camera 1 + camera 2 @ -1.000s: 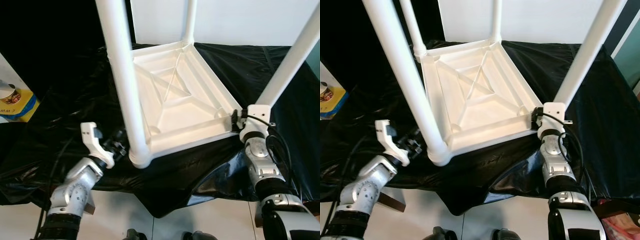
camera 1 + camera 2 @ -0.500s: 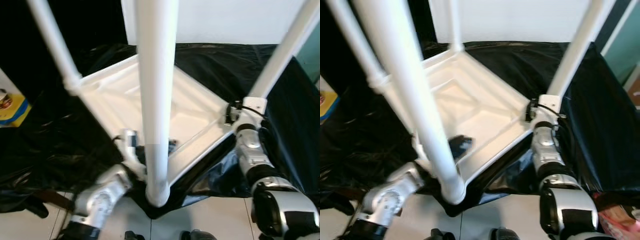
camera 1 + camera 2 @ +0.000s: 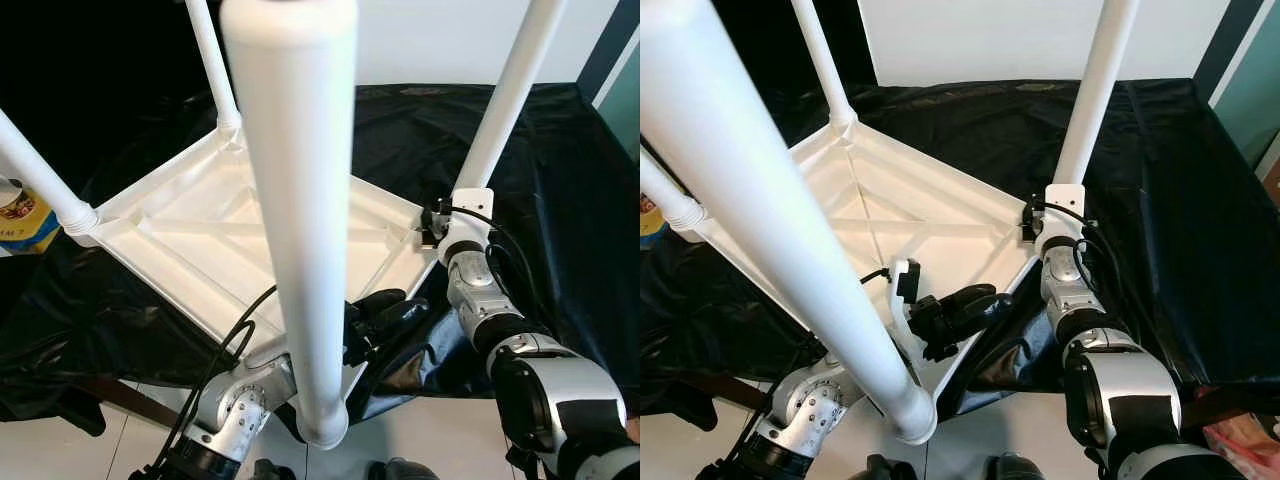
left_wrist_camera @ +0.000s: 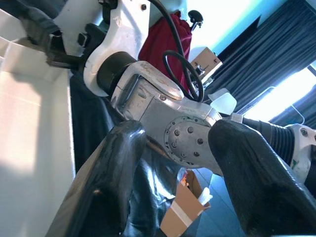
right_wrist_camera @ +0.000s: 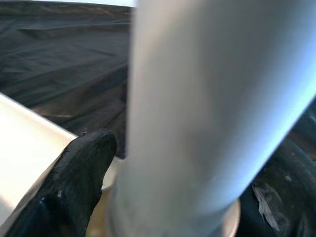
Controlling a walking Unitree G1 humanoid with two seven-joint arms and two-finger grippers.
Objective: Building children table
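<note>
A white children's table [image 3: 200, 250] lies upside down on black cloth, its legs pointing up. The nearest leg [image 3: 300, 250] rises close before the camera. My right gripper [image 3: 440, 222] sits at the base of the right-hand leg [image 3: 505, 95]. In the right wrist view that leg [image 5: 197, 98] stands between the two black fingers [image 5: 74, 177], but the gripper is open around it. My left gripper [image 3: 985, 305] is open beside the table's near corner, just right of the nearest leg. Between its fingers [image 4: 113, 168] my right arm shows beyond.
Black cloth [image 3: 560, 180] covers the low work surface, and pale floor tiles [image 3: 90, 440] show below its near edge. A yellow and blue box [image 3: 25, 215] stands at the far left. A white wall [image 3: 970, 40] closes the back.
The table has swung round with my right gripper still around its leg. My left gripper has crossed from left of the nearest leg to its right side. The camera has also shifted.
</note>
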